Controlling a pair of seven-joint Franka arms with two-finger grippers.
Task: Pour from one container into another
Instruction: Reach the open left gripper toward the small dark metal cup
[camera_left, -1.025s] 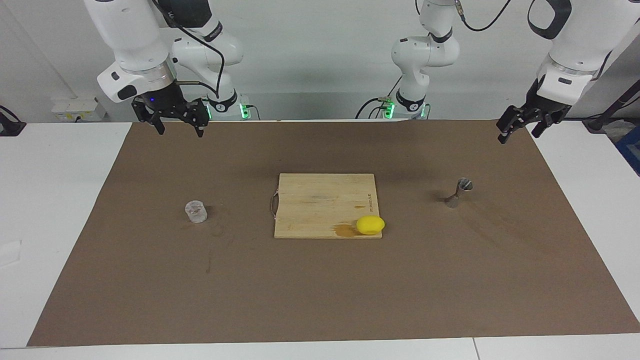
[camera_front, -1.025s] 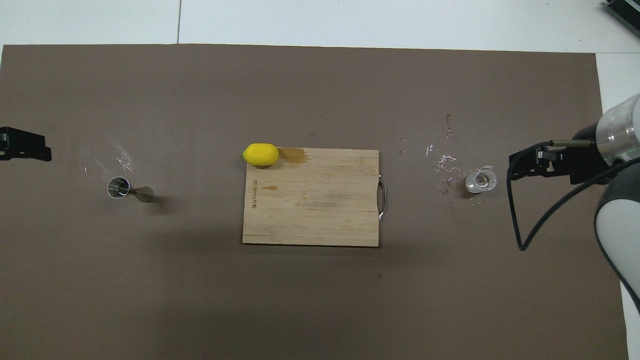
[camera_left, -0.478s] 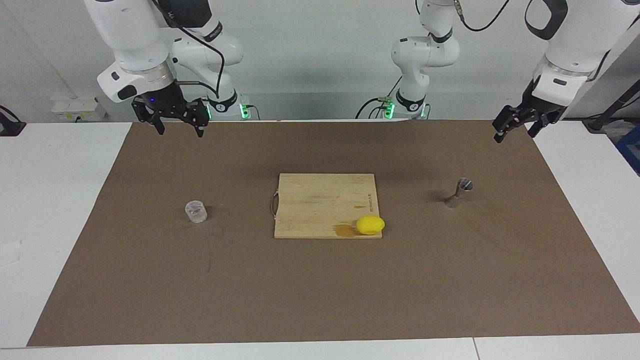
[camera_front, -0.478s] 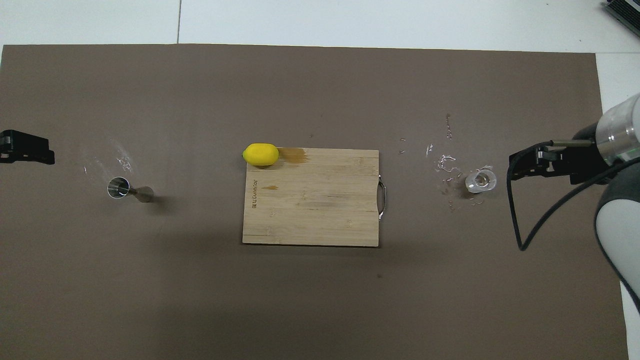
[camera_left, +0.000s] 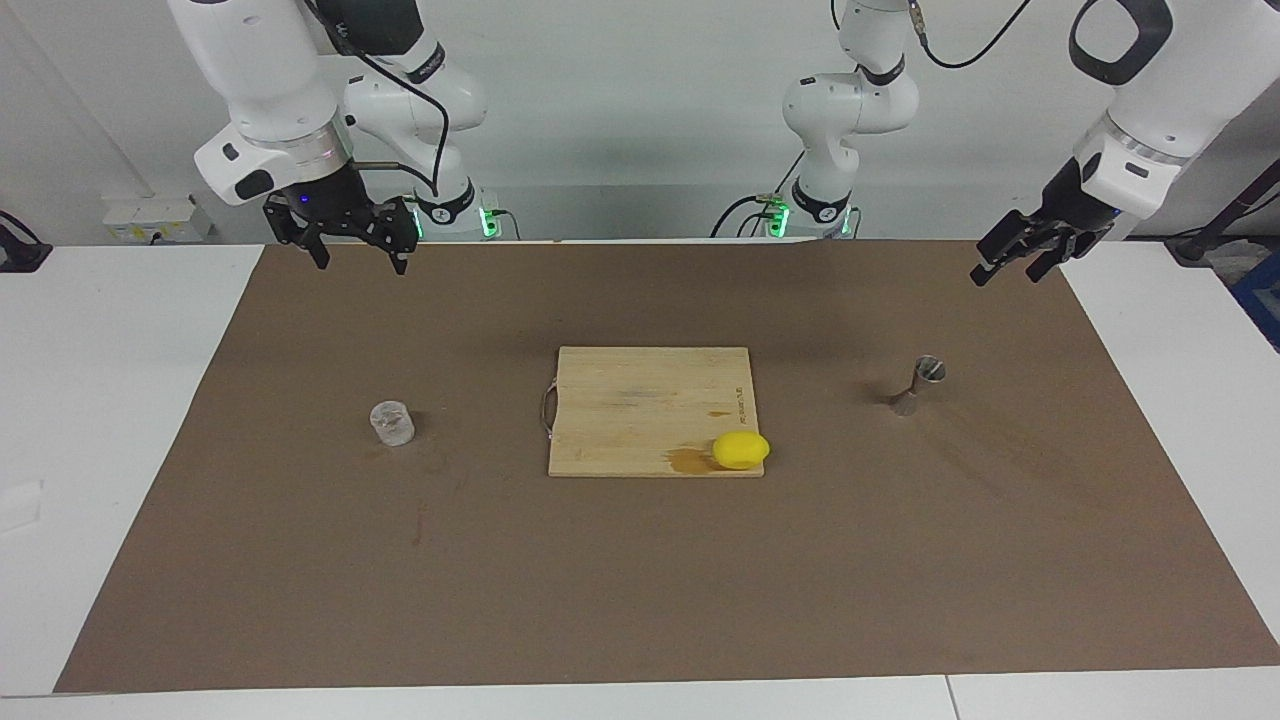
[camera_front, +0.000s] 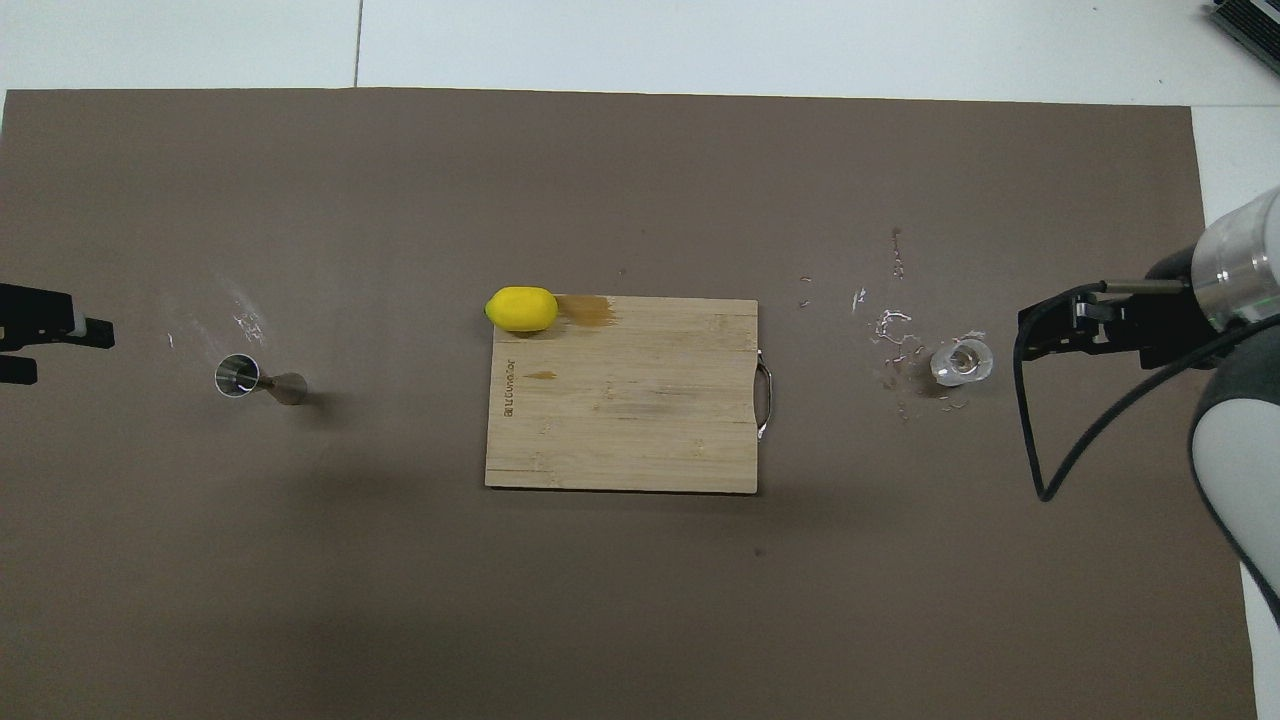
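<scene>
Both claws hang open and empty: left claw (camera_left: 1008, 262) over the surface near the jigger (camera_left: 918, 385), right claw (camera_left: 358, 242) above the glass cup's (camera_left: 392, 422) end.

Bright, even indoor light from above, soft diffuse shadows on the brown mat (camera_left: 640, 560), a faint shadow streak beside the jigger (camera_left: 918, 385), small glints around the glass cup (camera_front: 962, 362), both views sharp, no visible blur or edge distortion.
</scene>
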